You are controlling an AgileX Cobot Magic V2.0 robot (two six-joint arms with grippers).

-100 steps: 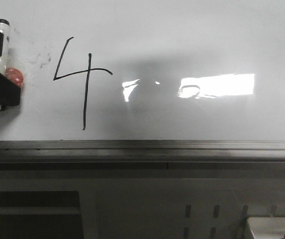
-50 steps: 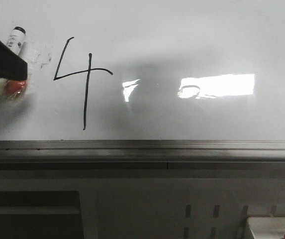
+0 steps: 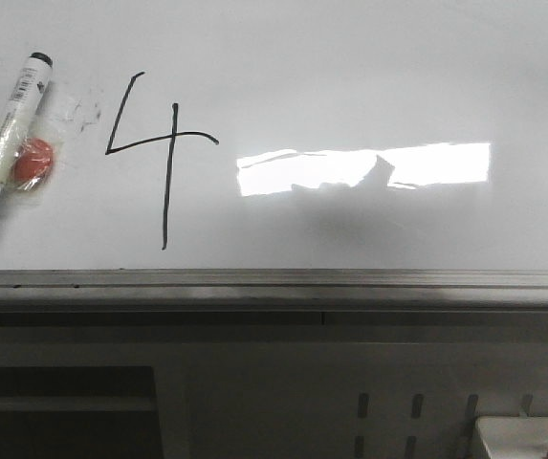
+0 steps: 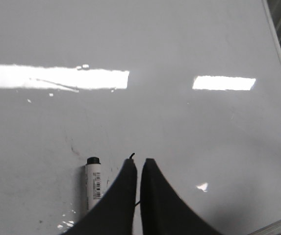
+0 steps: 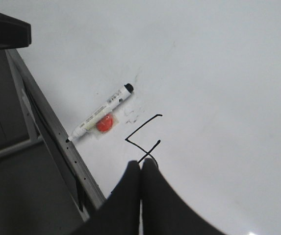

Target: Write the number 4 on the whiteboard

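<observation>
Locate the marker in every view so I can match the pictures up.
Front view: the marker lies tilted on the whiteboard, far left, left of the number 4.
Left wrist view: only its capped end shows, beside the left gripper.
Right wrist view: it lies whole near the board's rail, beyond the right gripper.
Shared landmark: the number 4's strokes.

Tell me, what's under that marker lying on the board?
The marker lies flat on the whiteboard, left of the number 4. An orange-red blob in clear wrap sits against its side. Whatever lies directly beneath the barrel is hidden.
</observation>
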